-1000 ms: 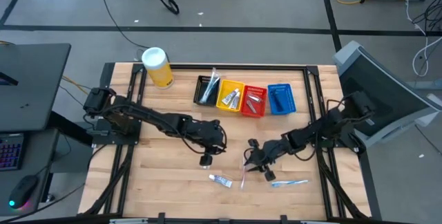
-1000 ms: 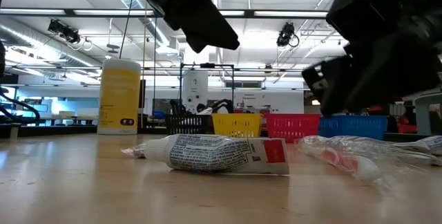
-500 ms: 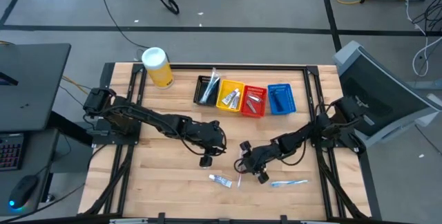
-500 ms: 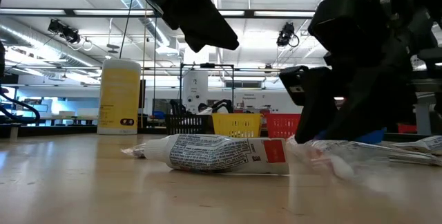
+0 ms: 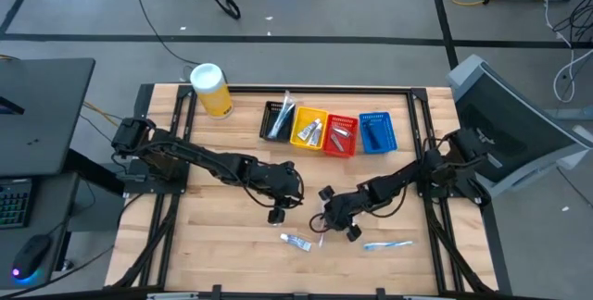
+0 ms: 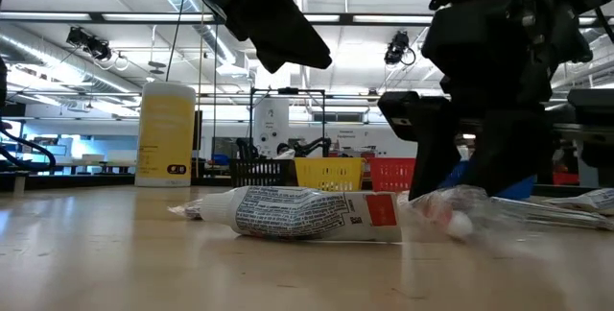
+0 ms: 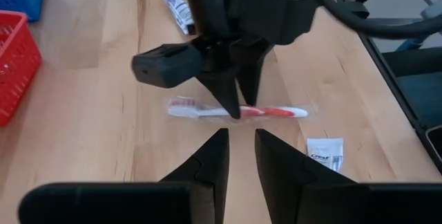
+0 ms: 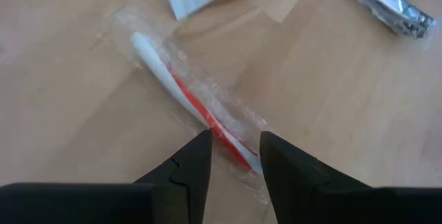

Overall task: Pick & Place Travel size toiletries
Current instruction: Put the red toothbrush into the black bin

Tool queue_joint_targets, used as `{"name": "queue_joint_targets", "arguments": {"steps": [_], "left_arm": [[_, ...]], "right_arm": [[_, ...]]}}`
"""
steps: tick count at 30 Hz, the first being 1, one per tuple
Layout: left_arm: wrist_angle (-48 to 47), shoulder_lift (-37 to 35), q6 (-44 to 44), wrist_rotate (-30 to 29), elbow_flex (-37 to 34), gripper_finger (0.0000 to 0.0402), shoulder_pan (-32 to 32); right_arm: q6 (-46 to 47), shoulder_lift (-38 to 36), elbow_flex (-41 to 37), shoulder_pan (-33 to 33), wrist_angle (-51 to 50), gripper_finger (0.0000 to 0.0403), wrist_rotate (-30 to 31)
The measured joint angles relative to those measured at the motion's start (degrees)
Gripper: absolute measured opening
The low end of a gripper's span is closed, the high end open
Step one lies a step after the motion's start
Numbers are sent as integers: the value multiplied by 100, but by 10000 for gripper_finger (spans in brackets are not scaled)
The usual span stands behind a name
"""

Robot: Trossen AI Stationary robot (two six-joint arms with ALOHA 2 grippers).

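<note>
- Wooden surface (image 5: 213, 244) under bright workshop lights, and all the action sits around its middle.
- Right claw (image 5: 326, 223) is down low over the wrapped toothbrush (image 8: 197, 106), fingers apart, one tip on each side of the red-and-white handle and nothing clamped yet.
- That toothbrush lies flat directly beneath and between those tips; its long axis runs crosswise to the gap, which looks right for a squeeze across the handle.
- Just beyond the right claw, on its far side from the arm's base, a toothpaste tube (image 5: 296, 241) lies flat on the surface.
- Behind the right claw, toward its own arm, a second pale toothbrush (image 5: 387, 243) waits.
- Left claw (image 5: 276, 215) hangs well above the surface, close by, fingers nearly together and gripping nothing.
- Right arm is clearly the nearer one; I'd say the coming move turns on closing squarely across that handle.
- Well away across the surface, the row of baskets (image 5: 327, 131) holds items already.
</note>
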Motion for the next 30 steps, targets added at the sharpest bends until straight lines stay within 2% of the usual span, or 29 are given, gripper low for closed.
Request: {"name": "queue_joint_targets", "arguments": {"steps": [7,13,17,21,24,26,30], "left_arm": [[-348,-256,9,14,1,79,12],[-962,-818,-2,-161,2,79,105],[-1295,-1178,255,-805,4,79,202],[-1309,-1384,553,-1945,0,79,313],[-1219,-1429,558,-2938,4,79,421],[-1213,-1419,560,-3380,0,79,498],[-1375,-1401,753,-3451,-8,79,694]], "right_arm": [[-94,-12,7,-251,-236,120,-50],[-91,-6,-1,-526,-197,48,-197],[-44,7,-9,-715,-23,22,-240],[-210,-95,48,-855,88,22,-221],[-525,-370,202,-957,-269,22,250],[-649,-649,256,-1046,-595,22,685],[-724,-1501,350,-1173,-944,22,1547]]}}
